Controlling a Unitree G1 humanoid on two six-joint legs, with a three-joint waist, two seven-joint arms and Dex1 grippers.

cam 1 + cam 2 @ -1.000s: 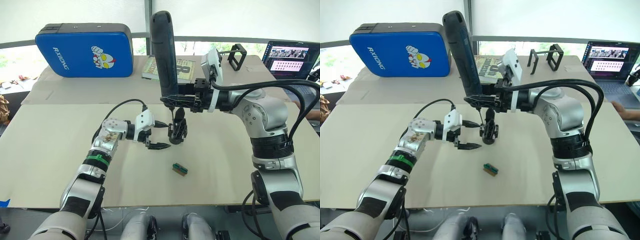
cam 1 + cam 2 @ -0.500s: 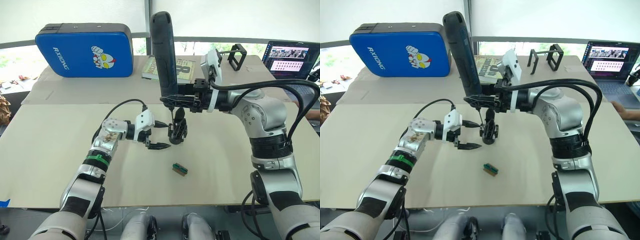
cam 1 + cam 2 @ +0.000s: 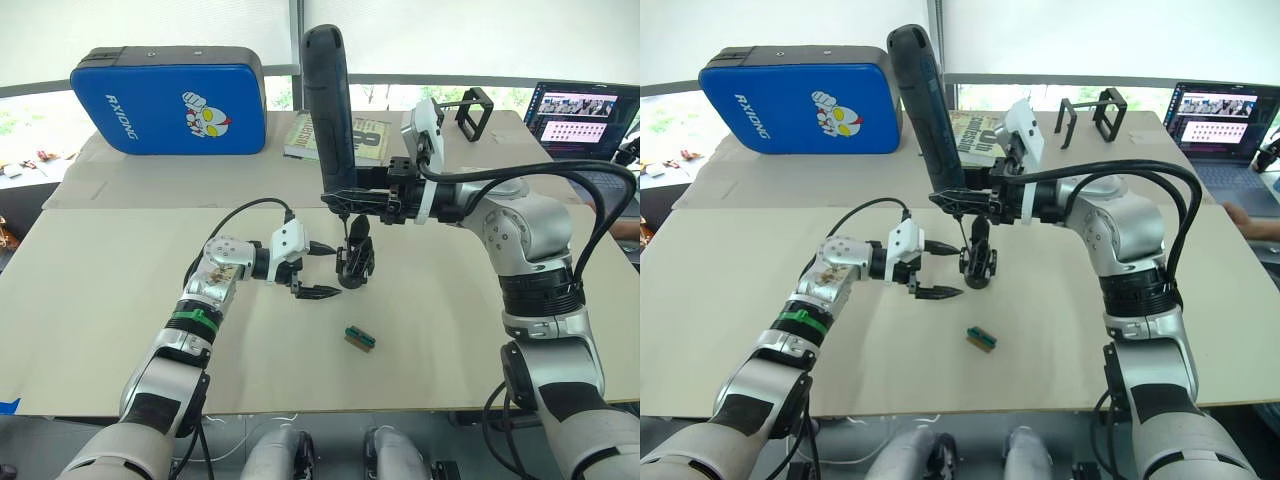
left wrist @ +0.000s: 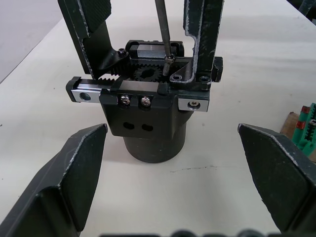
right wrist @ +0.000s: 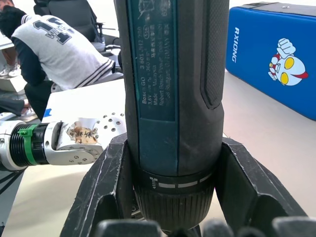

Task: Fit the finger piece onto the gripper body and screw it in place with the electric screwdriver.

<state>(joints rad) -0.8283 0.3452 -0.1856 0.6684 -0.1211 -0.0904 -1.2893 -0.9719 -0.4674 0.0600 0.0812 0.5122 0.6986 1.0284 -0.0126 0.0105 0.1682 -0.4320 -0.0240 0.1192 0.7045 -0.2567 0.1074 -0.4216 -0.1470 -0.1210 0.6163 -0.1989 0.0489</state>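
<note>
The gripper body (image 3: 355, 264) stands upright on the table's middle, on its round base (image 4: 154, 143). The finger piece (image 4: 201, 44) rises from its top beside a second dark finger (image 4: 91, 34). My right gripper (image 3: 345, 201) is shut on the electric screwdriver (image 3: 330, 110), held upright above the body. Its thin bit (image 4: 163, 29) comes down onto a screw on the body's top, next to the finger piece. My left gripper (image 3: 334, 270) is open just left of the body, level with its base, fingers (image 4: 74, 173) apart and touching nothing.
A small green-and-brown block (image 3: 360, 339) lies in front of the body. At the table's back are a blue pad (image 3: 170, 98), a book (image 3: 345, 135), a black wire-frame stand (image 3: 475, 112) and a laptop (image 3: 580, 115). A person (image 5: 59, 49) sits beyond the table.
</note>
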